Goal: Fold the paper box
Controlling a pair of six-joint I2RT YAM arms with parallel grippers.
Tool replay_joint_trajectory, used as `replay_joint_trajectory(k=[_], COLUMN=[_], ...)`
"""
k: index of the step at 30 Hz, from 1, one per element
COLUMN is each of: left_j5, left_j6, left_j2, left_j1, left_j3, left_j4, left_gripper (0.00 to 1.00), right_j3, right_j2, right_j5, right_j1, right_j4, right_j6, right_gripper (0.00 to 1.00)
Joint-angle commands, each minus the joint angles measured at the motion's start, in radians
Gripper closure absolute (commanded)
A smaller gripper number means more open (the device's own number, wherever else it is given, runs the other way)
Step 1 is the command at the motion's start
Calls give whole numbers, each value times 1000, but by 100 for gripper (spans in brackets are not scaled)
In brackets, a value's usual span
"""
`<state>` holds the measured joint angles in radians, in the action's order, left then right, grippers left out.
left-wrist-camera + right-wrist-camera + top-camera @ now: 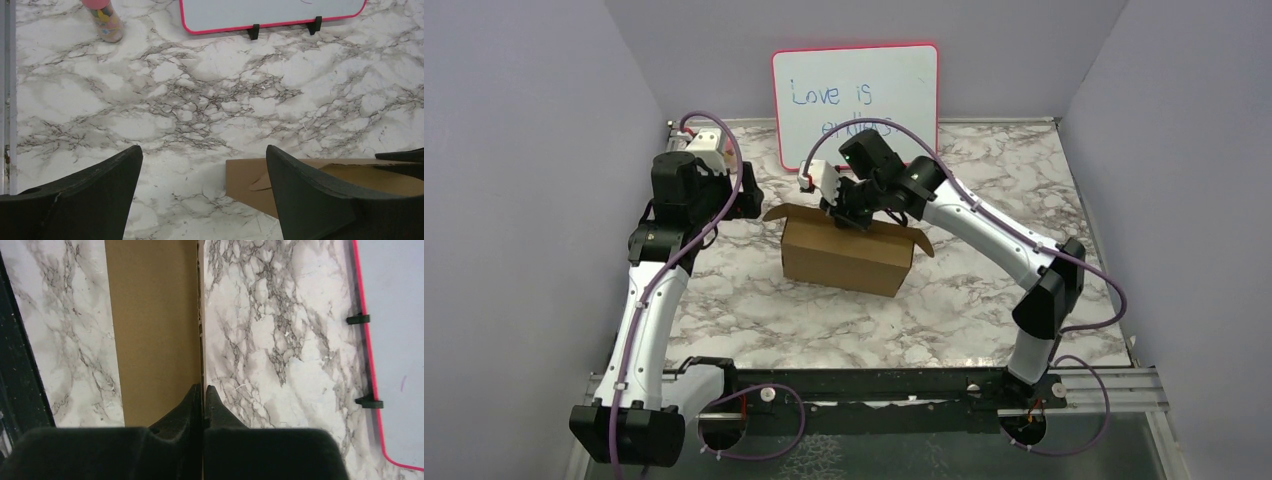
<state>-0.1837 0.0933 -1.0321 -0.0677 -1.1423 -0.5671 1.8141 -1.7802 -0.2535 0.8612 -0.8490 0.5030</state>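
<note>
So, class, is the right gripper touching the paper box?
Touching. The right wrist view shows the right gripper closed on the thin cardboard edge of the paper box.

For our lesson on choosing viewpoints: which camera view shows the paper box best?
Top external: the whole paper box shows, flaps open. Left wrist catches one corner only; right wrist shows just one brown panel, the right gripper pinching its edge.
</note>
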Motion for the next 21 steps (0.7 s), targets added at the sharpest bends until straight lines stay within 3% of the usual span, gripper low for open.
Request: replay_joint_trajectory(k=[1, 5, 14, 21], left_j5=[7, -47, -253, -289], left_j6=[-26, -35, -88, -142], left_j2=[15, 16, -3, -12], left_j1=[-6, -6, -6, -6], left_j3=[14, 19, 41, 47], left_j4=[13, 27, 61, 61], left_gripper=[6, 6, 6, 6], right_j3=[67, 99, 99, -34], right_j2=[-93, -125, -80, 80], right_j5=[-12, 21, 50, 184], right_j1=[-2, -2, -2, -2], right_j4=[-131, -129, -60, 132], right_j6=[26, 34, 17, -89], right_gripper=[94, 89, 63, 35])
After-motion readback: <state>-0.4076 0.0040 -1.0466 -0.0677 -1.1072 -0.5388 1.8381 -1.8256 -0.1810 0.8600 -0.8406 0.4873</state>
